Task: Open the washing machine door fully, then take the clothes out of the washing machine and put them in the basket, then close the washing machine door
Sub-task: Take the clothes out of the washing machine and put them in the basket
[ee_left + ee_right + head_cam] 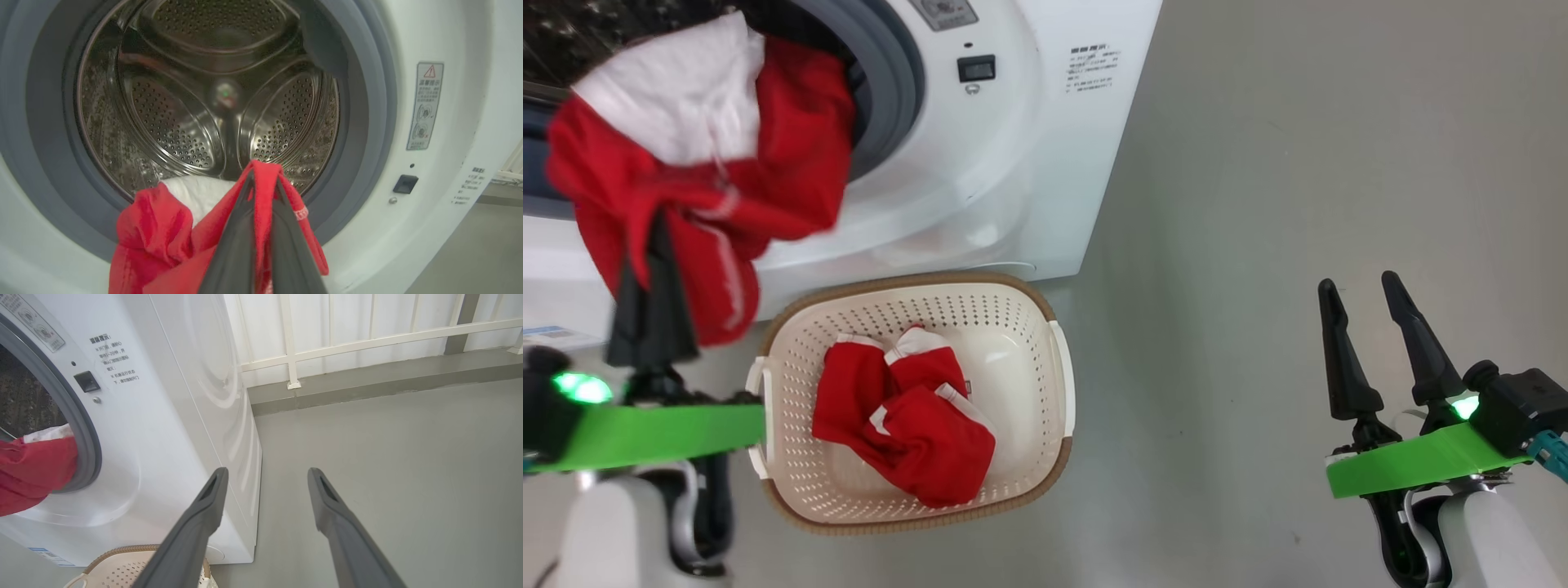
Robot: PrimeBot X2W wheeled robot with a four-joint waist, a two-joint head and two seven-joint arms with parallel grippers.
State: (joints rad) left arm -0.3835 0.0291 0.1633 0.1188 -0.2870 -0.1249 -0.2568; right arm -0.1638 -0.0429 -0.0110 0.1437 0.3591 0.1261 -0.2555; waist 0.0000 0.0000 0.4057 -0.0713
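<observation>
Red garment (703, 163) clenched in left hand (263, 177) at washing machine (1029, 163) mouth, tail draped over gasket (359, 134); basket (915, 282) on floor (1298, 163) just below, more clothes (907, 416) inside. Right hand (1359, 283) spread, idle at right. Best lifted clear of gasket before swinging over basket.

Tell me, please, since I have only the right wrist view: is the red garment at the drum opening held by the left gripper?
Observer: Yes, the left gripper is shut on the red garment, which hangs out over the grey gasket.
Operator: Thank you; is anything in the basket?
Observer: Yes, the basket holds a heap of red clothes with white panels.
Operator: Is the held garment over the basket?
Observer: In the head view it hangs left of the basket's rim.
</observation>
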